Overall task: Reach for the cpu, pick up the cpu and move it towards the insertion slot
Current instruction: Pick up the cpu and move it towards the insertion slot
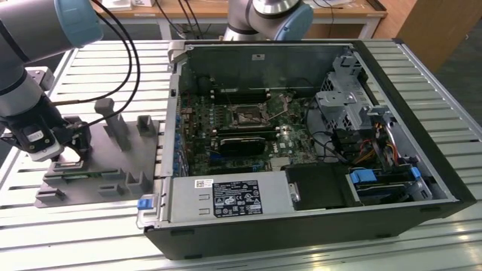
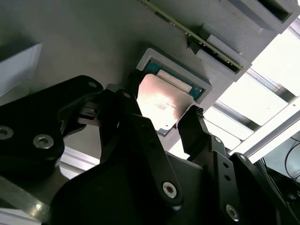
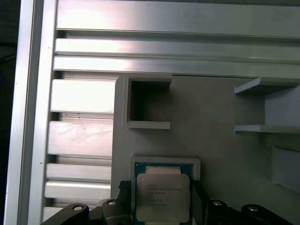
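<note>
I am holding my gripper [image 2: 164, 99] low over the grey fixture [image 1: 105, 189], straddling the cpu [image 3: 162, 197], which is sitting in its square recess at the exterior view's left. The grip is not closed on it. The insertion slot [image 1: 247, 116] is lying well apart, inside the computer case [image 1: 301, 226]. Hazard, as I am judging it: an off-centre or light grip risks tilting the chip against the recess wall, then jamming or dropping it.

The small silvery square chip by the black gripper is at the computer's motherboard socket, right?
No. The small silvery square chip by the black gripper is at a recess of the grey plastic fixture, as the first wrist view shows.
</note>
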Available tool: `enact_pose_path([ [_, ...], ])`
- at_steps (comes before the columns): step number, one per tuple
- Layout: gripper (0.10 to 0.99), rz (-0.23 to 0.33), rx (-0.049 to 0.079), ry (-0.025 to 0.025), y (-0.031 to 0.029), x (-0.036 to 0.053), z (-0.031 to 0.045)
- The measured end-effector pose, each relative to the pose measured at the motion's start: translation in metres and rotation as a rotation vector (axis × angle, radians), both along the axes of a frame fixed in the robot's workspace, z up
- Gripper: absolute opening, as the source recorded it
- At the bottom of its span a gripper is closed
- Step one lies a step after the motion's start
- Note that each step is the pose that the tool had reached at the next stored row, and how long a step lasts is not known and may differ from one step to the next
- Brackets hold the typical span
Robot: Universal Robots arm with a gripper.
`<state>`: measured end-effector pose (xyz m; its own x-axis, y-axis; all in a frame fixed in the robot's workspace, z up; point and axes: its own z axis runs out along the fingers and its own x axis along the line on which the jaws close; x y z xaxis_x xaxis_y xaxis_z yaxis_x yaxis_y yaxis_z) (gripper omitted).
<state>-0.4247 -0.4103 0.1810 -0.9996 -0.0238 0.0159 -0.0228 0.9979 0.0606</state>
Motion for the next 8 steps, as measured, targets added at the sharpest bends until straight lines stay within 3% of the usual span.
enact_pose_path([
  [8,0.608,0.000,0.003,0.0000,0.0007,-0.0007,-0.0001],
])
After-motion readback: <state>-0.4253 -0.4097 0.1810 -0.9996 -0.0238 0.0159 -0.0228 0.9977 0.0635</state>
